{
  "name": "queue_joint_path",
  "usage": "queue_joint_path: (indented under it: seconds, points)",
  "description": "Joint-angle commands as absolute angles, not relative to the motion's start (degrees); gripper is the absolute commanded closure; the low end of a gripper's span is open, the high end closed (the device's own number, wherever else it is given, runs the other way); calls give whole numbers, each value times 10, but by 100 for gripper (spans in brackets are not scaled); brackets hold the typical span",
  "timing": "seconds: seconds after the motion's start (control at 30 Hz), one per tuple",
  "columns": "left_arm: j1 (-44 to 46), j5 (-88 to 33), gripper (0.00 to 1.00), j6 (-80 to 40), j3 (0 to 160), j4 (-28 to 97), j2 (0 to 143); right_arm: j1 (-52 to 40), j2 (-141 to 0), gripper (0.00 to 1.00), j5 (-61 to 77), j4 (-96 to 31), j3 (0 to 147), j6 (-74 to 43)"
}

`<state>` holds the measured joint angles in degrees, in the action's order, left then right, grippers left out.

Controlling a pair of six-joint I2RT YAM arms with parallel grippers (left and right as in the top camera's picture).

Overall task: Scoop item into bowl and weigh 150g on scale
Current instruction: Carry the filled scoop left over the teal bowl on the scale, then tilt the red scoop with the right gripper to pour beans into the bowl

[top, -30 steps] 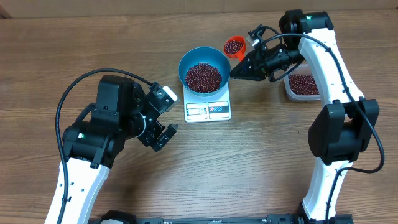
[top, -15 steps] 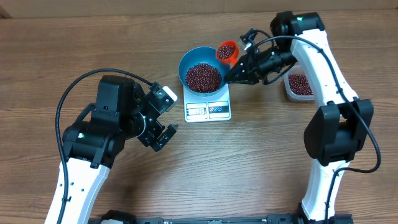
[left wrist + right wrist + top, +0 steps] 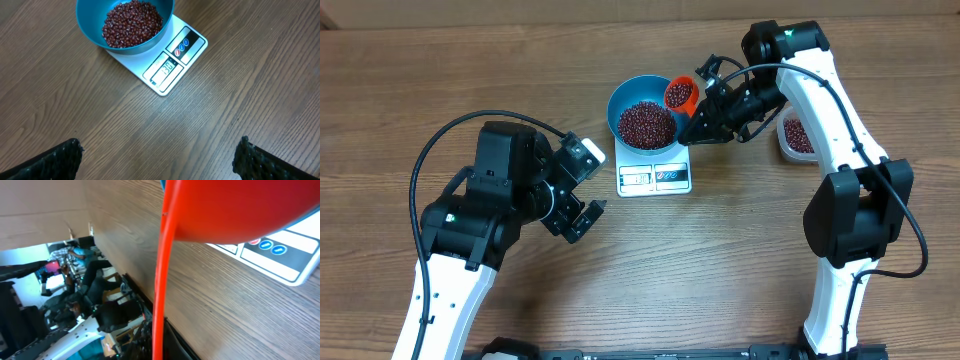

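Over the right rim of the bowl (image 3: pixel 617 100), closed right fingers (image 3: pixel 702 120) hold a loaded orange scoop (image 3: pixel 680 94) — pouring stage. Many beans (image 3: pixel 647 122) already fill the bowl atop the scale (image 3: pixel 655 177); left fingers (image 3: pixel 588 216) gape, well apart. Next should be a slow tip.

One table (image 3: pixel 740 260) carries everything. There are two robot arms, the left arm (image 3: pixel 470 215) at the lower left of the overhead frame and the right arm (image 3: pixel 840 110) along its right side. There are two grippers, one per arm: the left gripper (image 3: pixel 590 185) and the right gripper (image 3: pixel 695 125). Near the upper middle there is one blue bowl (image 3: pixel 617 110), one white scale (image 3: pixel 655 178) and one orange scoop (image 3: pixel 240 205). At the upper right is one clear tub (image 3: pixel 782 142). The beans (image 3: pixel 647 122) are too many to count and lie in three lots: bowl, scoop and tub.
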<state>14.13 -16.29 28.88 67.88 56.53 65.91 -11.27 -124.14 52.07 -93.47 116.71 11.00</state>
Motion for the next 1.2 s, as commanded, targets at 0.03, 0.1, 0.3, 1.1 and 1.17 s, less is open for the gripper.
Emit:
queue_joint_path:
  seconds: [0.03, 0.1, 0.3, 1.1, 1.17]
  points:
    - [139, -163, 0, 283, 692, 563, 660, -114, -1221, 96, 476, -932, 1185, 122]
    - [139, -163, 0, 283, 692, 563, 660, -120, -1221, 96, 455, -930, 1185, 122]
    - [139, -163, 0, 283, 692, 563, 660, -150, -1221, 96, 399, -892, 1185, 122]
    - [139, -163, 0, 283, 692, 563, 660, -274, -1221, 96, 72, -833, 1185, 90]
    - [139, -163, 1, 283, 692, 563, 660, -274, -1221, 96, 66, -832, 1185, 90]
